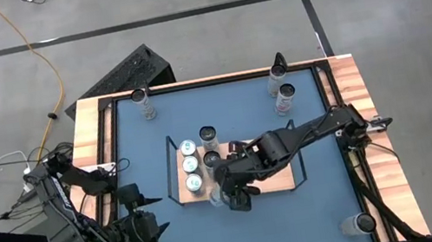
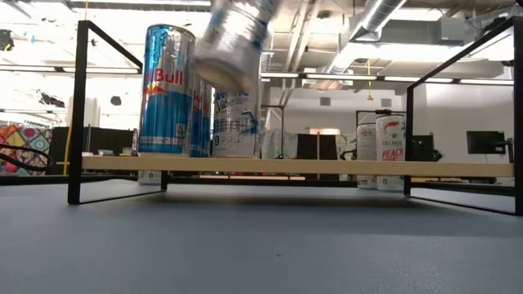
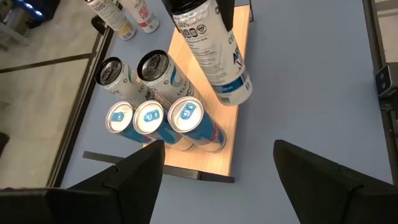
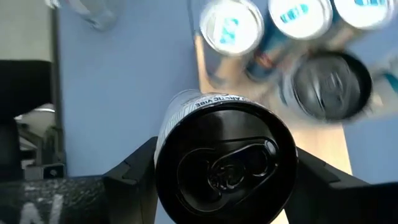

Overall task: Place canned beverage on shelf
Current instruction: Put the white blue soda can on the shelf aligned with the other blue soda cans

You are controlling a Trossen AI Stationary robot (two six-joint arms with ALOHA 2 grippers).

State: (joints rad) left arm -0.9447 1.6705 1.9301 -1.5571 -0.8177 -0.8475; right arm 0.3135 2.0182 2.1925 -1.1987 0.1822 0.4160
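Low view, near to far: tilted white can (image 2: 233, 45) in the air, clamped in the right gripper (image 1: 235, 195) over the shelf (image 2: 327, 167); three blue cans (image 3: 152, 118) standing on it. Left gripper (image 3: 217, 168) spread apart, nearby.

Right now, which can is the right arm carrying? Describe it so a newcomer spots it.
Find the shelf, the wooden board mid-table on the blue top. At its near edge, the right gripper grips a white black-lidded can. Unlike the cans standing on the board, it hangs tilted in the air.
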